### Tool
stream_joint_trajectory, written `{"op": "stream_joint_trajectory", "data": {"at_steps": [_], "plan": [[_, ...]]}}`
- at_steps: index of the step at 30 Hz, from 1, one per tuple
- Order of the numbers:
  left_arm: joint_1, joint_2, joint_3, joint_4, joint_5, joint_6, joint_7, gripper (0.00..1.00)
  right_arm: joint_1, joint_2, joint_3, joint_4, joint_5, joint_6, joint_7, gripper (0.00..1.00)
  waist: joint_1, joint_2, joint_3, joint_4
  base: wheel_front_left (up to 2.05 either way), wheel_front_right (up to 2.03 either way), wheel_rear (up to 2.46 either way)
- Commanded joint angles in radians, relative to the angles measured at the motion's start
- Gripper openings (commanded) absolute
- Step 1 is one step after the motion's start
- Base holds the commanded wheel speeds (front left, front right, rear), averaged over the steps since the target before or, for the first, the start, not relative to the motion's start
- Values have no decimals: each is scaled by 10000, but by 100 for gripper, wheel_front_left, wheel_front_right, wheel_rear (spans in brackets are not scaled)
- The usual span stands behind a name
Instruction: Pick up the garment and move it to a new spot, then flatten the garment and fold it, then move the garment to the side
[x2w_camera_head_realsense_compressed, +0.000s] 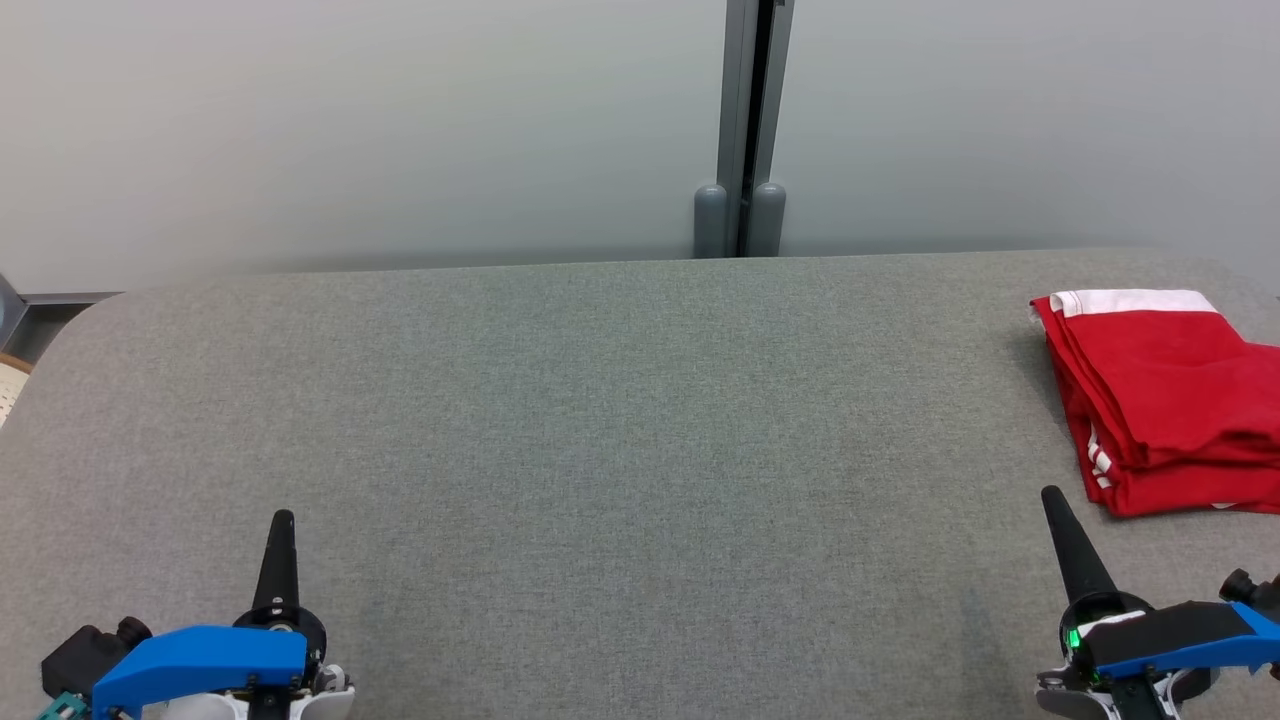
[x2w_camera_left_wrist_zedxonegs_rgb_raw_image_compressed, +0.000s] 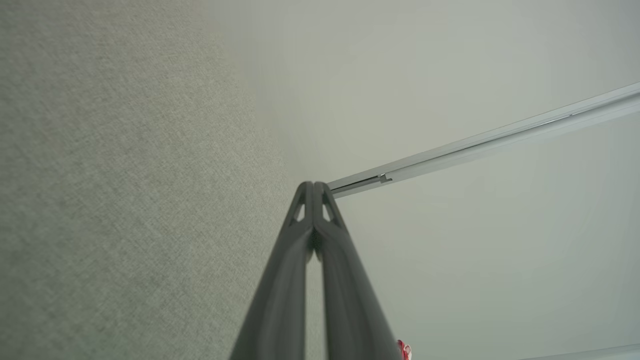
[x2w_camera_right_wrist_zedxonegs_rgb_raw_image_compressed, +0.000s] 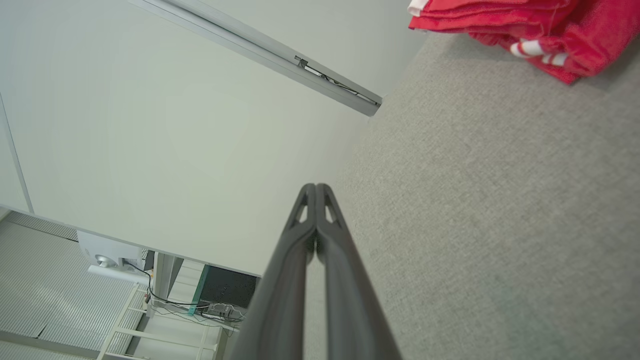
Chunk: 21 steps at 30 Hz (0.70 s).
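One folded red garment on grey table, left gripper closed empty, right gripper likewise

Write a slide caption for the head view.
Folded red garment at the right side of the grey table; left gripper and right gripper shut, empty, near the front.

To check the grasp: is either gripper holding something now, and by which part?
Nothing is held. The left gripper and the right gripper are shut and empty; the folded red garment lies apart on the table.
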Motion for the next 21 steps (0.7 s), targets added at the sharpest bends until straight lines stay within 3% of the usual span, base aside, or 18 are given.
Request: {"op": "stream_joint_trajectory", "data": {"at_steps": [1, 21], "plan": [[-228, 12, 77, -136, -172, -69, 42, 0, -227, -56, -32, -36, 198, 6, 29, 0, 0, 0, -1, 0, 0, 0, 0], [-352, -95, 290, -336, -1739, -88, 507, 0, -380, -64, -53, 127, 2095, 6, 144, 0, 0, 0, -29, -13, 0, 0, 0]]}}
